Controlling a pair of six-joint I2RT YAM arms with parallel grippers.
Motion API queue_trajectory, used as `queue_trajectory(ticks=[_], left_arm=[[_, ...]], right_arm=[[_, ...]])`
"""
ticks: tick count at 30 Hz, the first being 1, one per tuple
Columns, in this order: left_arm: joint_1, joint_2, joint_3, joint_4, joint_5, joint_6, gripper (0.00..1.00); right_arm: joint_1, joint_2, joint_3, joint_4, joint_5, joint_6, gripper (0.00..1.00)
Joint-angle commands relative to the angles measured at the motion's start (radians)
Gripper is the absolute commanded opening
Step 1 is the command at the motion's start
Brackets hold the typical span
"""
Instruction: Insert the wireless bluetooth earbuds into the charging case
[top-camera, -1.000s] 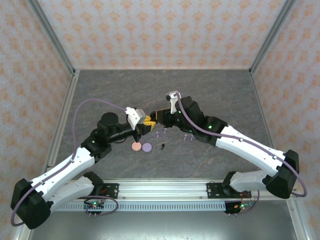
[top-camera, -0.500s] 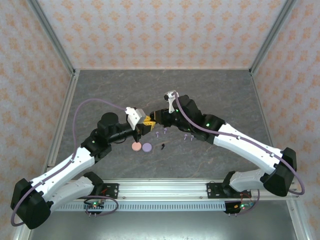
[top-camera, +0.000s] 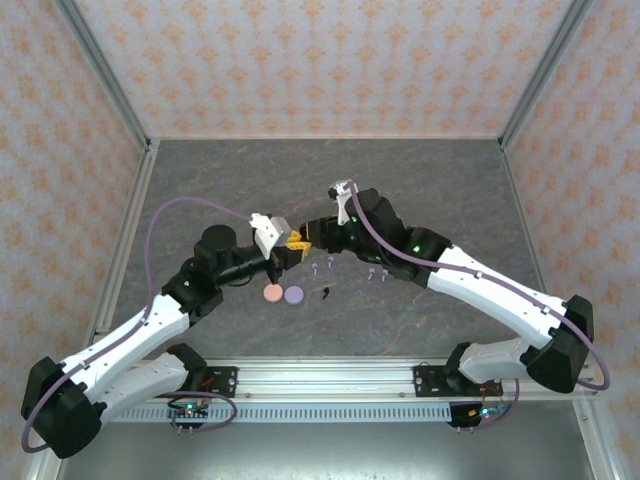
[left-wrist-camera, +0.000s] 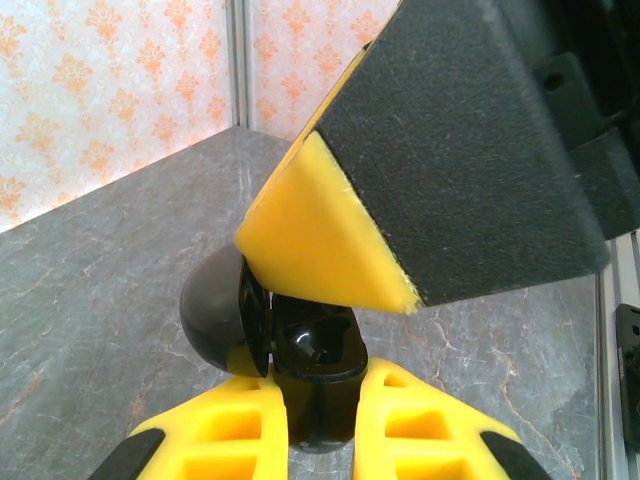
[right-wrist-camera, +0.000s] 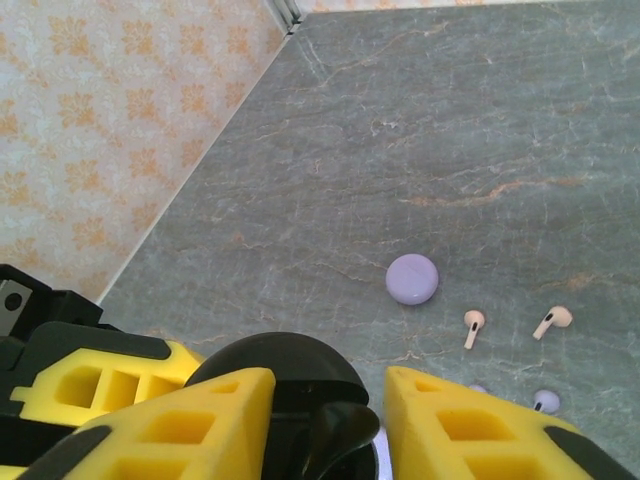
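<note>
Left gripper (left-wrist-camera: 318, 415) pinches the glossy black rounded case (left-wrist-camera: 305, 345), lid open. Right gripper (right-wrist-camera: 325, 395), yellow and ribbed, is spread astride the case. Tiny stemmed earbuds (right-wrist-camera: 473, 326) lie near the case on the veined grey surface (right-wrist-camera: 450, 120).

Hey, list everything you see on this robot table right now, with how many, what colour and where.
black charging case: one, black, open, gripped above mid-table
pink round case: one, pink, mid-table
purple round cases: two, purple; one right beside the pink one, one near the pink earbuds
purple earbuds: four, purple, loose mid-table
black earbud: one, black, right of the paired cases
pink earbuds: two, pink, loose on the table
table: one, grey marbled
walls: three sides, orange-patterned paper
left gripper: one, yellow and black, shut on the black charging case
right gripper: one, yellow and black, fingers apart at that case
</note>
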Motion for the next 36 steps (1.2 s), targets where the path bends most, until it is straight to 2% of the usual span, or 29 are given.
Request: queue_trajectory(ticks=[1, 5, 7, 17, 26, 36], left_arm=[[-0.007, -0.013, 0.006, 0.1, 0.016, 0.003, 0.0], [-0.007, -0.025, 0.0, 0.093, 0.01, 0.005, 0.0], [-0.008, -0.035, -0.005, 0.094, 0.002, 0.005, 0.0], [-0.008, -0.104, -0.03, 0.168, -0.006, -0.016, 0.0], [-0.007, -0.139, -0.014, 0.185, 0.037, -0.016, 0.0], [-0.008, -0.155, -0.008, 0.173, 0.056, -0.009, 0.0]], right_arm=[[0.011, -0.029, 0.046, -0.023, -0.021, -0.009, 0.46], [0.001, -0.083, 0.05, -0.029, -0.012, -0.012, 0.57], [-0.016, -0.093, 0.04, -0.034, -0.015, 0.001, 0.59], [-0.095, -0.214, -0.021, -0.078, -0.085, 0.058, 0.54], [-0.102, -0.174, 0.02, -0.07, -0.166, 0.059, 0.54], [-0.103, -0.111, 0.078, -0.06, -0.171, 0.055, 0.53]])
